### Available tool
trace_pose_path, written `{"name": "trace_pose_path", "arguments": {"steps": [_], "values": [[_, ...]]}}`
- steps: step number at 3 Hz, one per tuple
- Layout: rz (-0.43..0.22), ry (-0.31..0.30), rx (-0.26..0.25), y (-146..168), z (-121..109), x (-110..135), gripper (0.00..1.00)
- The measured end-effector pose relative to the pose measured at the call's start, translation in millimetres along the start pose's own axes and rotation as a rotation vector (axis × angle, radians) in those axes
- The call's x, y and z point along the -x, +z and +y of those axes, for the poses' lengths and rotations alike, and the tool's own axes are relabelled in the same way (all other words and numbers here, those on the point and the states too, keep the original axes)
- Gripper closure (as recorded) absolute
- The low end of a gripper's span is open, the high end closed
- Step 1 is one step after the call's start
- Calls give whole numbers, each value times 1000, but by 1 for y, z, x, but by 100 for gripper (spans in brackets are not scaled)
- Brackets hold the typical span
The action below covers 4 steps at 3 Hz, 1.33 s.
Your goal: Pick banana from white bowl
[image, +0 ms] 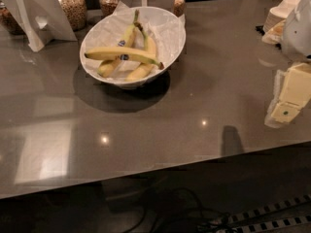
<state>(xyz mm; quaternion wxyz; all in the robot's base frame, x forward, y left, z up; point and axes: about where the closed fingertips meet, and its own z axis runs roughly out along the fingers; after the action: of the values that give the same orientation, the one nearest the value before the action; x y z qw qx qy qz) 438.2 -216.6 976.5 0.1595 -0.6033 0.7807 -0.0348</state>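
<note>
The white bowl (167, 30), lined with crinkled white paper, stands on the grey counter at the back left of centre. The banana (109, 53) lies across the top of the bowl's contents, nearly straight, with a blue sticker at mid-length and its dark tip pointing right. Two more curved bananas (146, 47) lie under it. My gripper (286, 103), pale cream with a green dot on its lower part, hangs at the right edge of the view, well to the right of the bowl and a little nearer the front. It holds nothing that I can see.
Glass jars of snacks (73, 6) line the counter's back edge behind the bowl. A folded white sign (41, 13) stands at the back left. A stack of pale paper bowls (282, 11) sits at the back right. Cables lie on the floor (170, 212) below the counter's front edge.
</note>
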Motion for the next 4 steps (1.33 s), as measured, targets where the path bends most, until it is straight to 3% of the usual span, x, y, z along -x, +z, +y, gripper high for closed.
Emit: {"name": "trace_pose_path", "arguments": {"steps": [1, 2, 4], "values": [[0, 0, 0, 0, 0, 0, 0], [-73, -39, -43, 1, -8, 18, 0], [-358, -147, -138, 8, -47, 102, 0]]}}
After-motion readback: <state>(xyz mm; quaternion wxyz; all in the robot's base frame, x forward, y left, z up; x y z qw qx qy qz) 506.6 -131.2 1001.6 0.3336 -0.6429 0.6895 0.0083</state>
